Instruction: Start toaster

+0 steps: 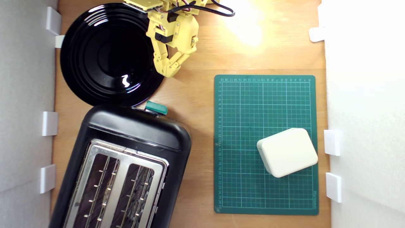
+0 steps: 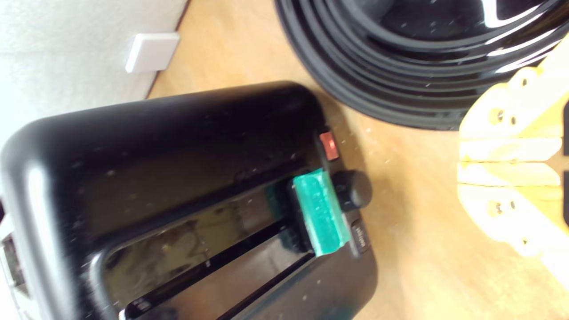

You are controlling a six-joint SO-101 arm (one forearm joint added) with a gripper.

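With my two yellow fingers (image 1: 172,65) pressed together at the tips and nothing between them, my gripper (image 1: 170,73) hangs over bare wood at the rim of the plate (image 1: 79,63). In the wrist view the same fingers (image 2: 506,162) lie flat against each other along a thin seam. The plate is round, glossy and black, on the exterior view's left, and my fingertips overlap its edge on that view's right side. Beyond the plate sits the toaster (image 1: 133,129), black with rounded corners, angled on the table (image 1: 196,104); its near end almost meets the plate. Its silver top (image 1: 123,158) carries two slots. The teal lever (image 1: 156,107) projects from the end facing me, well apart from my fingertips. The wrist view shows the lever (image 2: 320,211) at one end of a long slot, with a black knob (image 2: 353,190) beside it and a small red button (image 2: 329,145) nearby. To the exterior view's right lies a green mat (image 1: 246,104) carrying a white box (image 1: 287,152).
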